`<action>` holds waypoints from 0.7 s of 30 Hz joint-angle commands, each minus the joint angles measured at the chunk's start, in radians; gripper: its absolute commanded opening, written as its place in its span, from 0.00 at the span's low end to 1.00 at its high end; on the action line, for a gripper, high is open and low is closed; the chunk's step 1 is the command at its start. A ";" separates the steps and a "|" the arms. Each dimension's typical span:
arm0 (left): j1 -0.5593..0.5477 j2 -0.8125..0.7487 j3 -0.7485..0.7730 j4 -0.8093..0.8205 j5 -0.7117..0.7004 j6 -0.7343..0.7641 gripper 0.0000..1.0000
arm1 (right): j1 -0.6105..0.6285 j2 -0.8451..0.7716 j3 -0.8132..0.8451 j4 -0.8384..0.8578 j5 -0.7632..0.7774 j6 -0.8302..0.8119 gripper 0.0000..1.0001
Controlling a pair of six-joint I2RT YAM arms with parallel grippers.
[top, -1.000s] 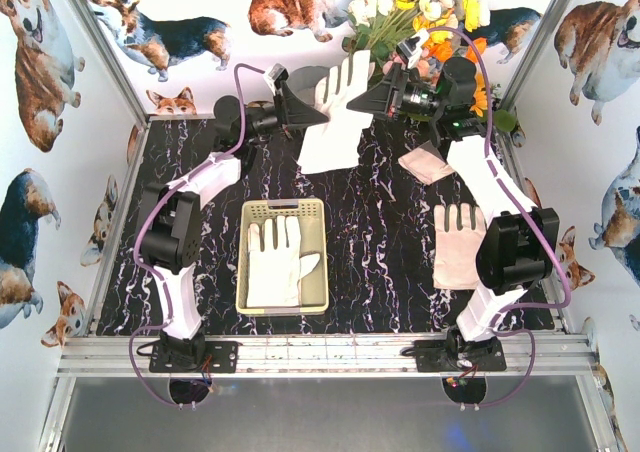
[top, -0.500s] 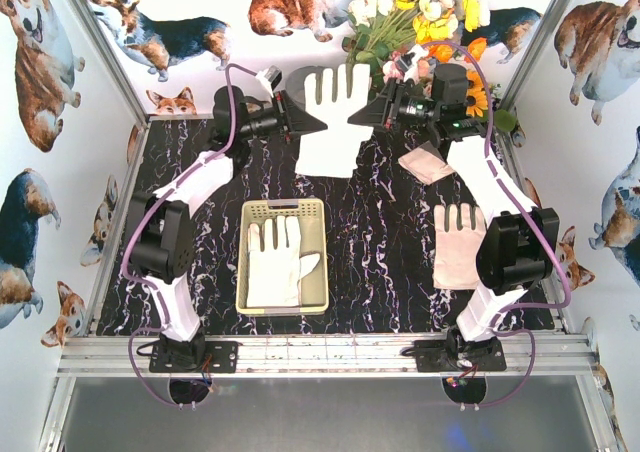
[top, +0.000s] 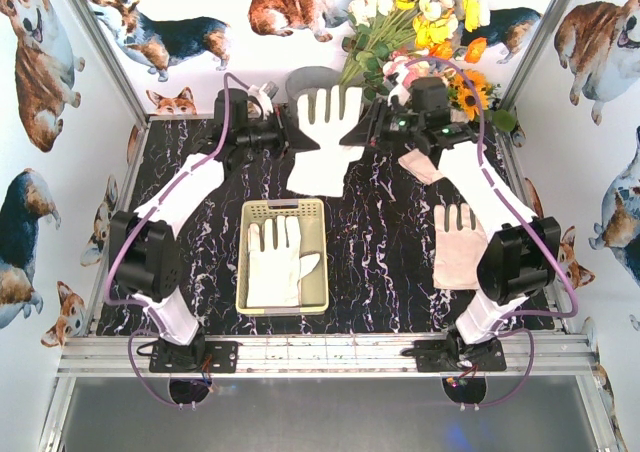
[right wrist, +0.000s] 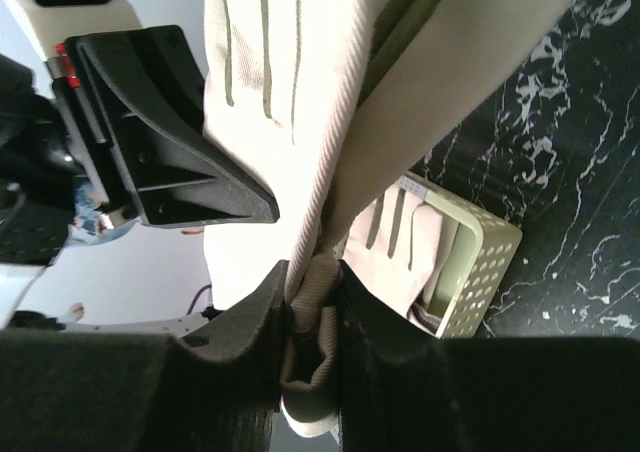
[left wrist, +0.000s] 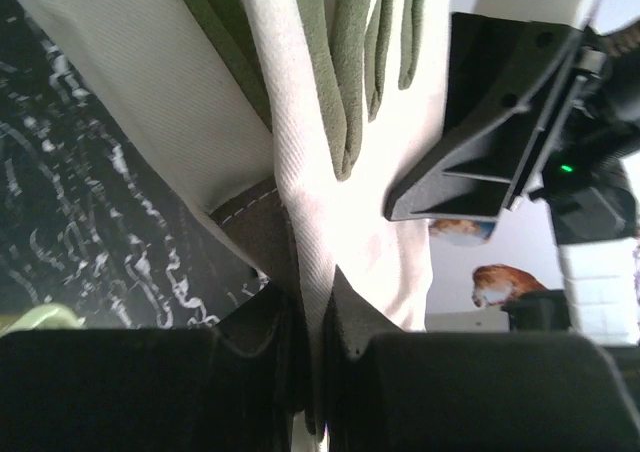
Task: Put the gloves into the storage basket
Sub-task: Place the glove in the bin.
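Glove one (top: 322,167): cream-white, held aloft over the far end of the black marbled table (top: 380,272), its fingers pointing away from the arm bases and its cuff hanging toward them.

Left gripper (top: 311,140): jaws pressed together on the glove's left edge. In the left wrist view its fingers (left wrist: 250,342) pinched a fold of ribbed fabric with no gap showing.

Right gripper (top: 346,136): clamped on the opposite edge. In the right wrist view its fingers (right wrist: 385,332) squeezed bunched fabric between them.

Storage basket (top: 241,262): pale yellow-green, perforated, stood on the table nearer the bases than glove one and close to its hanging cuff.

Glove two (top: 278,267): lay flat inside the basket, palm up.

Glove three (top: 458,247): lay flat on the table at the right, partly overlapped by the right arm.

Flowers (top: 420,12): yellow and orange, stood behind the right gripper at the far edge.
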 commanded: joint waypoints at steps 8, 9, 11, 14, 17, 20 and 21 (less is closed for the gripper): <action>-0.014 -0.209 -0.194 -0.361 -0.260 0.197 0.00 | 0.203 -0.063 -0.078 -0.127 0.232 -0.028 0.00; -0.015 -0.227 -0.220 -0.378 -0.268 0.212 0.00 | 0.223 -0.061 -0.076 -0.144 0.252 -0.028 0.00; -0.019 -0.256 -0.264 -0.441 -0.292 0.254 0.00 | 0.262 -0.063 -0.081 -0.160 0.287 -0.027 0.00; -0.022 -0.307 -0.325 -0.519 -0.350 0.299 0.00 | 0.316 -0.062 -0.110 -0.155 0.337 -0.010 0.00; -0.021 -0.367 -0.398 -0.523 -0.377 0.306 0.00 | 0.375 -0.058 -0.145 -0.147 0.390 0.011 0.00; -0.022 -0.412 -0.462 -0.512 -0.387 0.309 0.00 | 0.445 -0.057 -0.157 -0.161 0.472 0.032 0.00; -0.023 -0.427 -0.482 -0.507 -0.389 0.310 0.00 | 0.464 -0.057 -0.160 -0.165 0.495 0.039 0.00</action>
